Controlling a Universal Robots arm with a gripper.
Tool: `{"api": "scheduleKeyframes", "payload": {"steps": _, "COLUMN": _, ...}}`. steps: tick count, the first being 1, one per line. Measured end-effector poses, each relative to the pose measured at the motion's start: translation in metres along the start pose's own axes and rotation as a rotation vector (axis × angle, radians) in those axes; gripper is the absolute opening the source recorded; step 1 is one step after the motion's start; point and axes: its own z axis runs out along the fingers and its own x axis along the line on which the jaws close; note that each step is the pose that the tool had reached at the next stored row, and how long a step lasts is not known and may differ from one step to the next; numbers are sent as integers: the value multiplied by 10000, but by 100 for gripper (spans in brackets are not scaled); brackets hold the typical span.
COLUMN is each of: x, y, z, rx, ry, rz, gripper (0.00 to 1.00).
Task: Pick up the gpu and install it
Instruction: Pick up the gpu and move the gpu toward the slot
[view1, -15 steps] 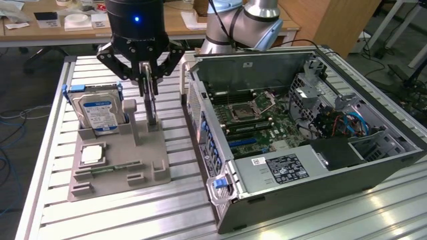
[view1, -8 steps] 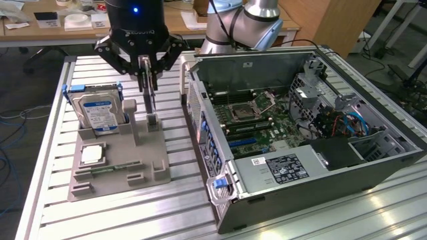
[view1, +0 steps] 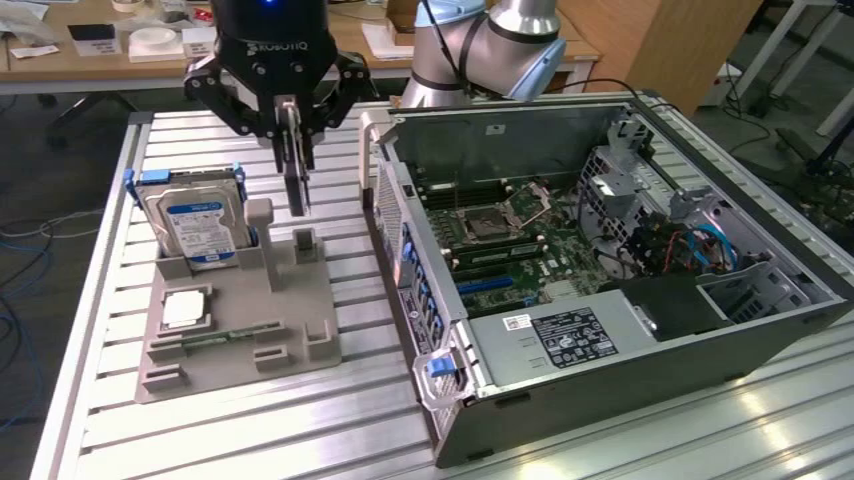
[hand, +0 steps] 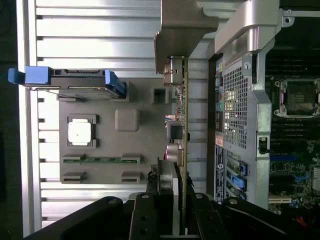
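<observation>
Green circuit board seen edge-on: the thin, flat gpu (view1: 296, 190) hangs upright from the black two-fingered claw (view1: 294, 150), whose fingers are drawn in narrow and clamped on the card's upper part, one on each face. In the exterior view the card hangs above the grey plastic parts holder (view1: 234, 330) on the ribbed aluminium counter (view1: 94, 340). It sits between the boxy silver hard drive with a blue-white label (view1: 198, 225), standing in its slot, and the open dark computer case (view1: 601, 250) on the exterior view's right. Its lower end looks clear of the holder, though I can't be sure. That view also looks into the case, onto the green motherboard (view1: 501, 225) and the silver power supply box (view1: 574, 335). The wrist view runs along the card instead, showing small parts on one face and a bent silver bracket (hand: 182, 30) at the end away from the fingers. There the card sits just beside the perforated case wall (hand: 235, 110), not touching it. From above, the holder carries a square silver processor chip (hand: 80, 133) and a narrow green memory stick (hand: 100, 160) in their pockets.
</observation>
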Motion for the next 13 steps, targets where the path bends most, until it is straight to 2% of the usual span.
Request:
{"api": "scheduleKeyframes", "payload": {"steps": 7, "x": -2, "y": 4, "z": -112, "rx": 0, "ry": 0, "rz": 0, "gripper": 28}}
{"api": "scheduleKeyframes", "payload": {"steps": 13, "x": -3, "y": 4, "z": -127, "rx": 0, "ry": 0, "rz": 0, "gripper": 28}}
